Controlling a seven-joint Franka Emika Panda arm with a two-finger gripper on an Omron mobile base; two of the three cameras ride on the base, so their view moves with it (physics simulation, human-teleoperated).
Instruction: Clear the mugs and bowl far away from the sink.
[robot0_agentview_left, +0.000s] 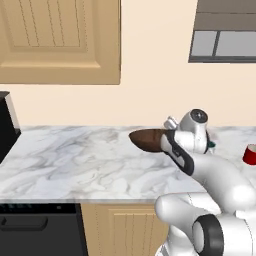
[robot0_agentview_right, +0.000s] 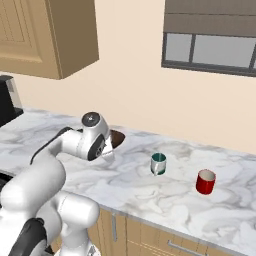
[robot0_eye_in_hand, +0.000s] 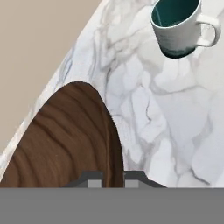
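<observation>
The dark wooden bowl (robot0_agentview_left: 146, 139) (robot0_agentview_right: 117, 138) (robot0_eye_in_hand: 65, 140) hangs tilted just above the marble counter near the back wall. My gripper (robot0_eye_in_hand: 113, 180) is shut on its rim, with one fingertip on each side of the edge. A white mug with a teal inside (robot0_agentview_right: 158, 163) (robot0_eye_in_hand: 177, 26) stands upright on the counter to the right of the bowl. Further right stands the red mug (robot0_agentview_right: 205, 181) (robot0_agentview_left: 250, 154). The arm's wrist (robot0_agentview_left: 192, 131) covers most of the white mug in the left base view. The sink is out of view.
The marble counter (robot0_agentview_left: 75, 160) stretches left to a black appliance (robot0_agentview_left: 6, 125) (robot0_agentview_right: 6, 100). Wooden wall cabinets (robot0_agentview_left: 60, 40) hang above, and a window (robot0_agentview_right: 210, 50) sits over the mugs. A dark appliance front (robot0_agentview_left: 40, 230) lies under the counter's left end.
</observation>
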